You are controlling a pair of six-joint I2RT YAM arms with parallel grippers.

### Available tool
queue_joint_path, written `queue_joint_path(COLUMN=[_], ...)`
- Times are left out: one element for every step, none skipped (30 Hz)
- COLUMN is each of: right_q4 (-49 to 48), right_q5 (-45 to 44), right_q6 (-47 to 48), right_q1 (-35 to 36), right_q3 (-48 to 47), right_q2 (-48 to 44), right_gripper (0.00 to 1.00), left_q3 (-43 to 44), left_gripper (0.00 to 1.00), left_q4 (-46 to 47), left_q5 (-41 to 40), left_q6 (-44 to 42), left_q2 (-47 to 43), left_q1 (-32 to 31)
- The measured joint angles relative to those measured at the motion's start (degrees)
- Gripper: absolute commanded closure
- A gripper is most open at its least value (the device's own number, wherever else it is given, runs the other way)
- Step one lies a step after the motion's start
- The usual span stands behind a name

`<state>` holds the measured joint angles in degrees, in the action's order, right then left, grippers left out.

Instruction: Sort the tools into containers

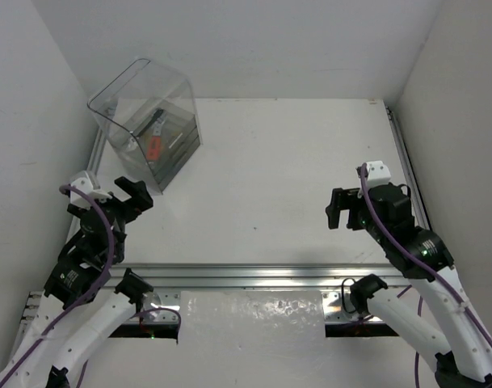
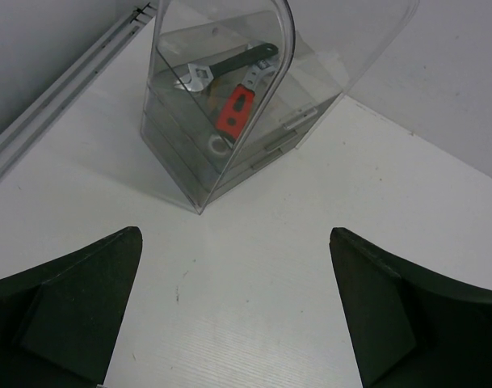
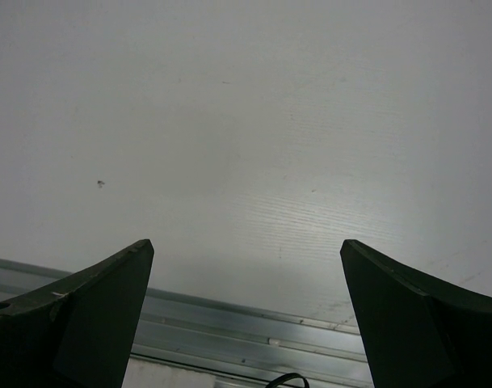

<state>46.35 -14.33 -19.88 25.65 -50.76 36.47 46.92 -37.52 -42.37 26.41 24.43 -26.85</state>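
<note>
Looking from the left side first, the left gripper (image 1: 132,194) hangs high over the table (image 1: 278,178). Its two fingers are wide apart and nothing is between them. The left wrist view shows the same thing: the left gripper (image 2: 233,267) holds only air.

Just past it, at the far left corner of the table, is the box (image 1: 145,121). It is see-through and looks tipped to one side. I cannot tell which side is open. From close up, the box (image 2: 173,153) has clear trays (image 2: 266,149) stacked in it. Up top lies a wrench (image 2: 193,78). Next to it is a red tool (image 2: 236,107). Both are inside the box, not on the table.

In the middle, the table is white, and I see no tool lying on it.

On the right, the right gripper (image 1: 336,212) is also spread wide and has nothing in it. Its own camera shows the right gripper (image 3: 246,250) over bare white table, well apart from the box.

I think the arms are waiting between picks, or the sorting is near its end. The next move calls for finding a tool that is out of the box. If none turns up, no more picking is needed.
</note>
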Motion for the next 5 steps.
queue_joint_path(right_q4=[-0.02, 0.0, -0.02, 0.02, -0.02], right_q5=[-0.04, -0.11, -0.13, -0.2, -0.24], right_q6=[0.02, 0.02, 0.02, 0.02, 0.02], right_q1=[0.0, 0.0, 0.0, 0.0, 0.0], right_q3=[0.02, 0.04, 0.09, 0.09, 0.09], right_q2=[-0.13, -0.31, -0.42, -0.46, -0.46], right_gripper=[0.01, 0.01, 0.01, 0.01, 0.01], left_q3=[-0.13, -0.15, -0.15, -0.15, -0.17], left_gripper=[0.0, 0.0, 0.0, 0.0, 0.0], left_q4=[-0.04, -0.09, -0.04, -0.04, -0.04], left_q5=[-0.02, -0.02, -0.07, -0.09, -0.13], left_q6=[0.11, 0.33, 0.5, 0.63, 0.7], left_q2=[-0.2, -0.44, -0.63, -0.83, -0.92], left_q1=[0.0, 0.0, 0.0, 0.0, 0.0])
